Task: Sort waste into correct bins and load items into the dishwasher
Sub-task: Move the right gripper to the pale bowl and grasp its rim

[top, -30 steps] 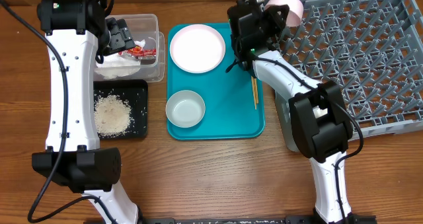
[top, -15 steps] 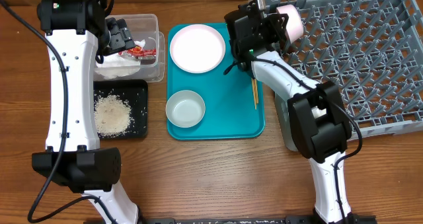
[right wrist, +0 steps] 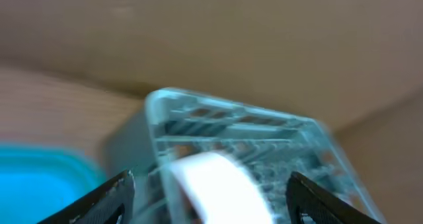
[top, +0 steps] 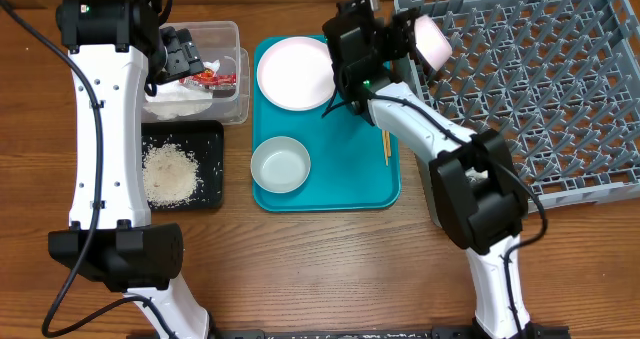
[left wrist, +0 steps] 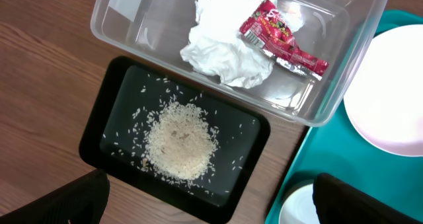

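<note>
The left gripper [top: 183, 55] hangs with fingers spread and empty over the clear tub [top: 228, 39], which holds the napkin [left wrist: 221, 49] and red wrapper [left wrist: 281, 36]. Rice [left wrist: 180, 141] lies in the black tray [left wrist: 106, 125]. Plate [top: 298, 72], bowl [top: 280, 165] and chopsticks [top: 384, 139] rest on the teal tray [top: 340, 184]. The right gripper [top: 412, 37] releases a tilted white vessel [top: 432, 41] over the dish rack's [top: 530, 99] left edge.

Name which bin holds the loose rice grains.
The shallow black rectangular tray; the clear plastic rectangular tub holds a crumpled white paper napkin and red shiny wrapper instead.
</note>
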Controlling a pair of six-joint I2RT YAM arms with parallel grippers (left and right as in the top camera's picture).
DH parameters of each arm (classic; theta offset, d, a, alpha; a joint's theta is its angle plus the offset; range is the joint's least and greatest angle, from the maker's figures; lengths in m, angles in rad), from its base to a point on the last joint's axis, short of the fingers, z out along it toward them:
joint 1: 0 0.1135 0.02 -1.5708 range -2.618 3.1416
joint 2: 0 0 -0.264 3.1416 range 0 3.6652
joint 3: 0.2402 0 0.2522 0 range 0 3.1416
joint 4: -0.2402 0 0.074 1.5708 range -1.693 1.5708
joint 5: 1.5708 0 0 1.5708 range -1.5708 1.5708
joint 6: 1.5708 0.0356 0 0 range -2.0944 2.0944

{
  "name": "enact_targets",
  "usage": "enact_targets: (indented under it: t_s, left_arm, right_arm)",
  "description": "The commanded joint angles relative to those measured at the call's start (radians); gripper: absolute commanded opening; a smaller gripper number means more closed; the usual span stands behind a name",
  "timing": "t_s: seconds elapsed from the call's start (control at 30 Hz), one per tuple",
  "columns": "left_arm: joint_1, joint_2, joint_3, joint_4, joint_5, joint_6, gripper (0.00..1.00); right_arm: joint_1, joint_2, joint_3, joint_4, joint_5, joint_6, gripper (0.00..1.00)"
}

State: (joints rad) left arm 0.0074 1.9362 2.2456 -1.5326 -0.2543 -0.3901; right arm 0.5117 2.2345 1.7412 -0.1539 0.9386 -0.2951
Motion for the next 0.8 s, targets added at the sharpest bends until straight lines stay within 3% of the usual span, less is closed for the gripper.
enact_targets:
  t_s: [0.0, 0.07, 0.1, 0.13, 0.33, 0.4, 0.5, 0.6, 0.77]
  left_arm:
    - [0.005, 0.008, 0.006, 0.0, 0.001, -0.007, 1.0]
    - [0.005, 0.008, 0.006, 0.0, 0.001, -0.007, 1.0]
    - [0.005, 0.008, 0.006, 0.0, 0.001, -0.007, 1.0]
    - [0.005, 0.008, 0.006, 0.0, 0.001, -0.007, 1.0]
    - [0.005, 0.008, 0.006, 0.0, 0.001, -0.007, 1.0]
    - [0.005, 0.008, 0.006, 0.0, 0.001, -0.007, 1.0]
    - [0.005, 0.008, 0.006, 0.0, 0.001, -0.007, 1.0]
    - [0.005, 0.008, 0.006, 0.0, 0.001, -0.007, 1.0]
    - [0.005, 0.008, 0.006, 0.0, 0.001, -0.007, 1.0]
  right_arm:
    - [0.025, -0.132, 0.014, -0.134, -0.387, 0.209, 0.75]
    - [0.026, -0.166, 0.014, -0.264, -0.65, 0.338, 0.75]
    - [0.026, -0.178, 0.014, -0.329, -0.782, 0.386, 0.8]
    - [0.026, -0.189, 0.014, -0.386, -0.912, 0.408, 0.86]
    - [0.026, -0.202, 0.014, -0.584, -1.449, 0.48, 0.87]
    - [0.031, -0.201, 0.008, -0.624, -1.474, 0.532, 0.86]
    - [0.049, -0.201, -0.028, -0.647, -1.372, 0.69, 0.72]
    - [0.077, -0.198, -0.073, -0.666, -1.232, 0.851, 0.72]
    - [0.129, -0.192, -0.129, -0.656, -1.091, 0.915, 0.71]
